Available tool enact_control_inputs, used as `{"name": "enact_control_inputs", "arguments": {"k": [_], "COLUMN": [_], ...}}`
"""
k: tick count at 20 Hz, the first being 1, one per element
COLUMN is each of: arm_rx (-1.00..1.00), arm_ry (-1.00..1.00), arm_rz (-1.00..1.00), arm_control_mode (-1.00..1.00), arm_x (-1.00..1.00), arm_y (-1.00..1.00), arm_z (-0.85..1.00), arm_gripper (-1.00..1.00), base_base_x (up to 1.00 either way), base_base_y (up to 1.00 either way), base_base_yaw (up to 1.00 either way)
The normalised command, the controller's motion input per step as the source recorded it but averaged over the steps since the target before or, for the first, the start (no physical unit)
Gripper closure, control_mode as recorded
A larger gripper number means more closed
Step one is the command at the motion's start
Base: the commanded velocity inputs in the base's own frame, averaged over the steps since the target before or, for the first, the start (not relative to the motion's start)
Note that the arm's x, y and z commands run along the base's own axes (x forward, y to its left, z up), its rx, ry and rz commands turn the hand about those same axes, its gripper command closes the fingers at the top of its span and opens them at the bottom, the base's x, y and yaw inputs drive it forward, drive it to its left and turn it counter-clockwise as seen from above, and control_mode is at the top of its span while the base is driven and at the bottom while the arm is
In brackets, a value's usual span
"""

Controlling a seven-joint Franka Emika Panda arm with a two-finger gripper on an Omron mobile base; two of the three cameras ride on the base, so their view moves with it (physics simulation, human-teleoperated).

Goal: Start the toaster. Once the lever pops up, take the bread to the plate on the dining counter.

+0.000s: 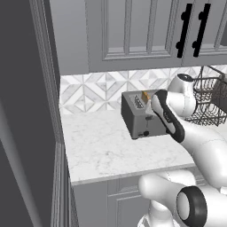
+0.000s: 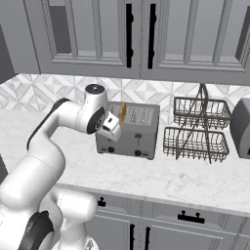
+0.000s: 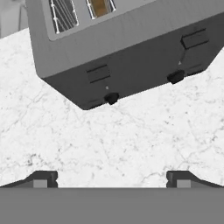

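Observation:
The dark grey toaster (image 3: 131,48) stands on the marble worktop, its knob face toward my hand. The tan bread (image 3: 99,6) sits in one slot and sticks up above the top (image 2: 122,111). One black lever (image 3: 98,73) lies on the knob face below the bread's slot, and a second tab (image 3: 194,39) sits further right. Round knobs (image 3: 112,98) are lower on the face. My gripper (image 3: 111,178) is open with nothing between its fingers, and hovers just in front of the toaster's face above the counter. The plate and the dining counter are out of view.
A two-tier wire basket rack (image 2: 197,129) stands right of the toaster, with a grey appliance (image 2: 241,128) beyond it. Upper cabinets (image 2: 136,34) hang overhead. A tall dark wall panel (image 1: 26,111) closes the worktop's left end. Bare marble (image 1: 106,146) lies before the toaster.

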Motion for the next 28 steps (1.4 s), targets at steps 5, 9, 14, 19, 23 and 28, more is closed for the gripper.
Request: {"name": "enact_control_inputs", "arguments": {"k": [5,9,14,19,23,28], "arm_rx": [0.04,0.07,0.07,0.05,0.02,0.02], "arm_ry": [-0.01,0.00,0.00,0.00,-0.01,-0.01], "arm_rz": [-0.09,-0.06,-0.04,-0.04,-0.05,-0.05], "arm_control_mode": [-1.00,-1.00,-1.00,-1.00,-1.00,-1.00], "arm_x": [0.24,0.31,0.22,0.14,0.23,0.32], "arm_y": [-0.11,-0.21,-0.14,-0.03,0.00,0.00], "arm_z": [-0.17,-0.14,-0.20,-0.24,-0.19,-0.15], "arm_gripper": [-1.00,-1.00,-1.00,-1.00,-1.00,-1.00], "base_base_x": [0.00,0.00,0.00,0.00,0.00,0.00], "base_base_y": [0.00,0.00,0.00,0.00,0.00,0.00], "base_base_yaw": [0.00,0.00,0.00,0.00,0.00,0.00]}}
